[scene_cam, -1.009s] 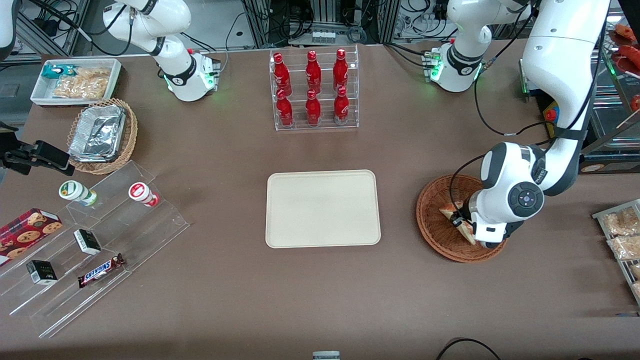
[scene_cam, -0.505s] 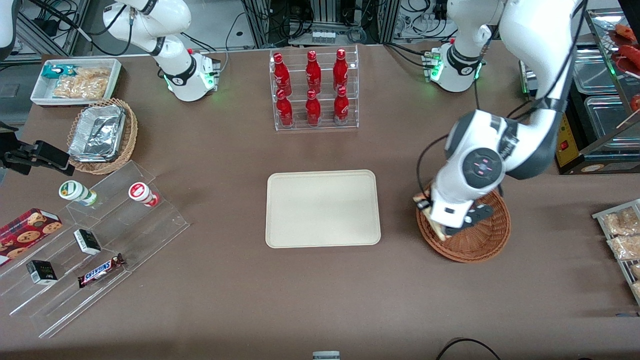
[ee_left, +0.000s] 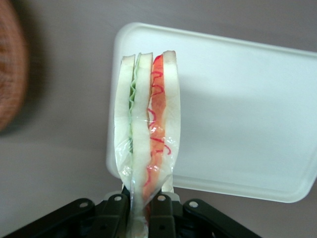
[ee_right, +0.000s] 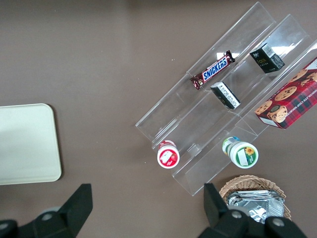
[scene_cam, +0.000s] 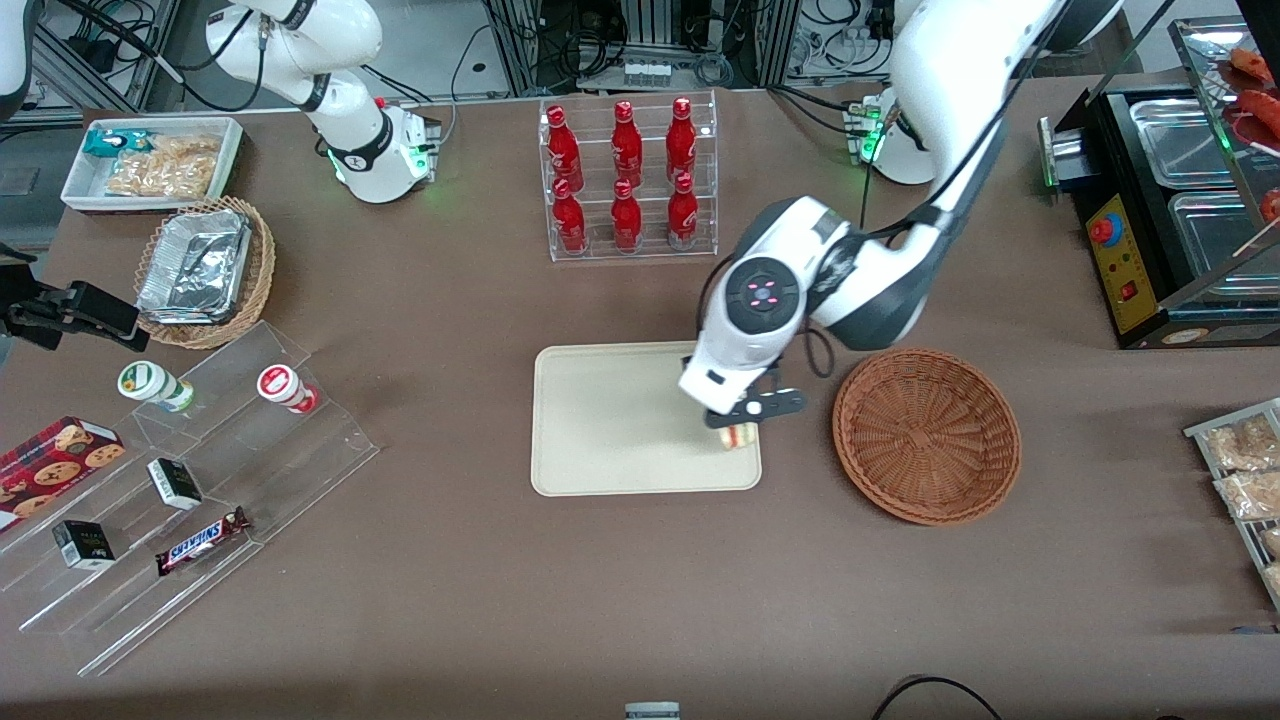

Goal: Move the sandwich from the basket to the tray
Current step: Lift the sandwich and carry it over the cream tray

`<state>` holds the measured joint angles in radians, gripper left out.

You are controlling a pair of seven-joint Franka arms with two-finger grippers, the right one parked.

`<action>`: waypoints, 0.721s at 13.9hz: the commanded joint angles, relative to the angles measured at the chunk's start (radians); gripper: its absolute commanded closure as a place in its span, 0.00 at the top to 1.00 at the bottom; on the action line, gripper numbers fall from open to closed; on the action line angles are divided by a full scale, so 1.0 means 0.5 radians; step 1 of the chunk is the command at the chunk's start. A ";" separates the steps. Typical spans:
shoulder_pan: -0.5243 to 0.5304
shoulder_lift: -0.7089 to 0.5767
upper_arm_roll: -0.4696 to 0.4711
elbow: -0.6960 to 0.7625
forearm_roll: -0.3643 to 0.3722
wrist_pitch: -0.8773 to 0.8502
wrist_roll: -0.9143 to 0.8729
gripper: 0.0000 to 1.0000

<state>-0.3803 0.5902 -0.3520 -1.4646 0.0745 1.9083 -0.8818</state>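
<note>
My left gripper (scene_cam: 740,428) is shut on the sandwich (scene_cam: 739,436), a wedge of white bread in clear wrap with green and red filling (ee_left: 148,129). It holds the sandwich above the edge of the beige tray (scene_cam: 620,420) that is nearest the basket. The fingers (ee_left: 166,213) pinch the wedge's narrow end. The reddish-brown wicker basket (scene_cam: 927,435) stands empty beside the tray, toward the working arm's end. The tray also shows in the left wrist view (ee_left: 247,109), and the basket's blurred rim (ee_left: 10,74) too.
A clear rack of red bottles (scene_cam: 627,180) stands farther from the front camera than the tray. Toward the parked arm's end are a tan basket with foil containers (scene_cam: 200,270), a white bin of snacks (scene_cam: 150,165) and clear tiered shelves (scene_cam: 190,480). Snack packets (scene_cam: 1245,470) lie at the working arm's end.
My left gripper has lifted the sandwich out of the basket and carried it sideways to above the tray's edge. The basket now stands empty.
</note>
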 commanded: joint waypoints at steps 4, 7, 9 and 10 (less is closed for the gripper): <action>-0.227 0.387 0.020 0.315 0.017 0.261 -0.114 0.16; -0.292 0.473 0.023 0.404 0.065 0.251 -0.117 0.20; -0.298 0.507 0.023 0.410 0.072 0.254 -0.117 0.22; -0.304 0.513 0.023 0.407 0.075 0.251 -0.114 0.35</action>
<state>-0.5129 0.8242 -0.3513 -1.3011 0.0928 2.0501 -0.9227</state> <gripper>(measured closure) 0.780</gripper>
